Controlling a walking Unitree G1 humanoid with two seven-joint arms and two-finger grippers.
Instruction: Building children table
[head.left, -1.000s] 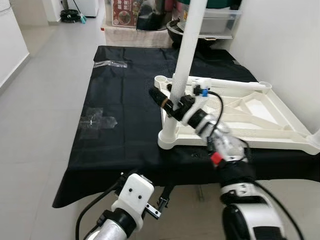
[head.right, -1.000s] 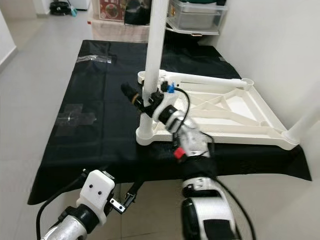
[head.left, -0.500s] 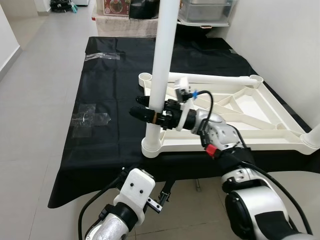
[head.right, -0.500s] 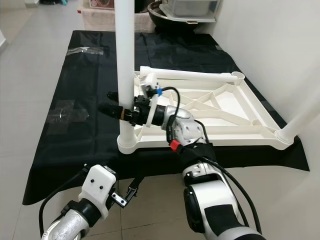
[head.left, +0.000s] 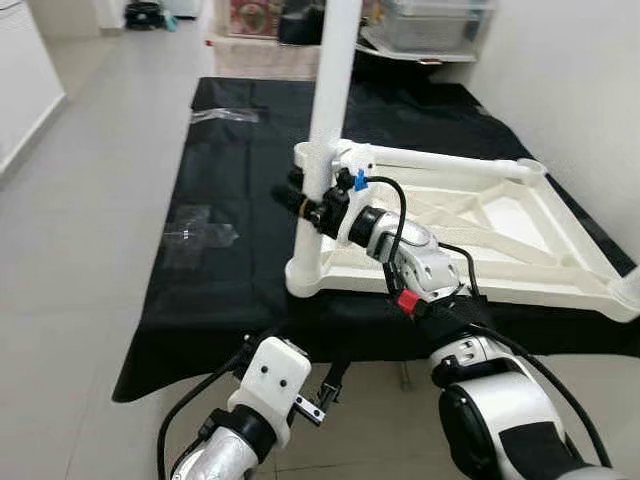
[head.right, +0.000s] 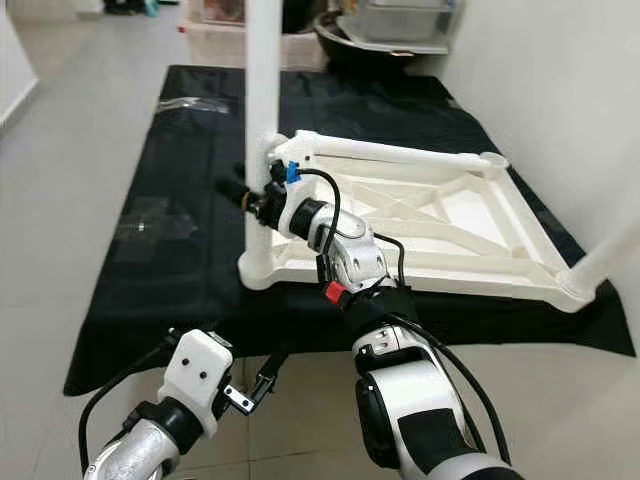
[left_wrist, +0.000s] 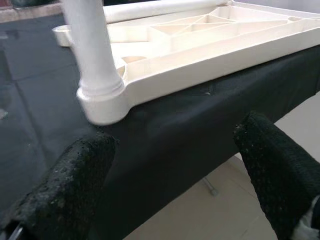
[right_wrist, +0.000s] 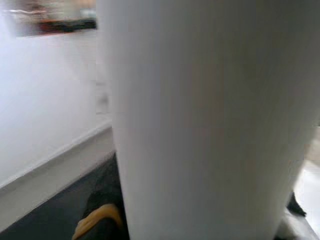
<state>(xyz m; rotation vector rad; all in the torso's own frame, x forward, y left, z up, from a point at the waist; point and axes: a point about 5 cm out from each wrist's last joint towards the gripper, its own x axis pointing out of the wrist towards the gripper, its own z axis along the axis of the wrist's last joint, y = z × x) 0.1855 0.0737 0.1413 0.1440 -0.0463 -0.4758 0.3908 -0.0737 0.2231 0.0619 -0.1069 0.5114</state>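
Left eye view: right gripper (head.left: 302, 200) clamped around upright white leg (head.left: 330, 90); left gripper (left_wrist: 175, 165) wide, low.

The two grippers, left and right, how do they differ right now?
The right gripper reaches over the black cloth and is shut on the upright white table leg; the left gripper holds nothing, its fingers open. The right gripper is up at the upturned white tabletop; the left gripper hangs lower, off the cloth's near edge. Both have black fingers.
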